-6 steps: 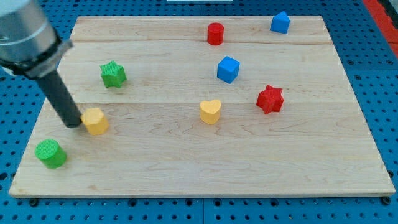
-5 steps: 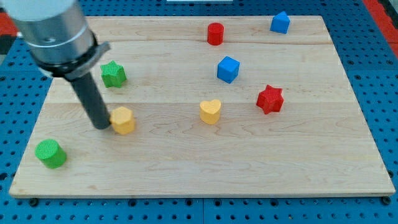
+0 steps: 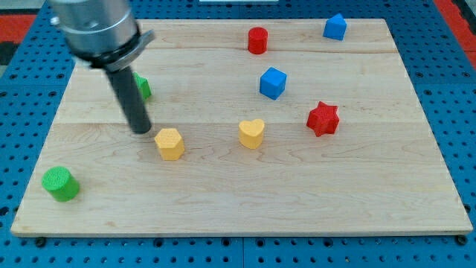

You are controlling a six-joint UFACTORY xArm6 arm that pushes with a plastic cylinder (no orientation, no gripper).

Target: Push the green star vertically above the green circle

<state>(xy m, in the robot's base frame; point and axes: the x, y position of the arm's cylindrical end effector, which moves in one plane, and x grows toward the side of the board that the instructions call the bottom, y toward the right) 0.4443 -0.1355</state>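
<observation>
Item: wooden board (image 3: 223, 201), eight small blocks.

- My tip (image 3: 140, 131): bare rod, no fingers to spread or press; stands just left of the yellow block (image 3: 170, 144), apart from it.
- Green star (image 3: 142, 88): far left, mostly hidden behind the rod (only an edge shows).
- Green circle (image 3: 59, 184): near left corner. The star sits right of its column, so it likely needs a leftward push.
- Others: yellow heart (image 3: 252, 133), red star (image 3: 323, 118), blue cube (image 3: 273, 83), red cylinder (image 3: 257, 40), second blue block (image 3: 335, 27), all well apart.

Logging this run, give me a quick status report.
My tip just upper-left of yellow block. Green star mostly hidden behind rod. Green circle bottom-left.
</observation>
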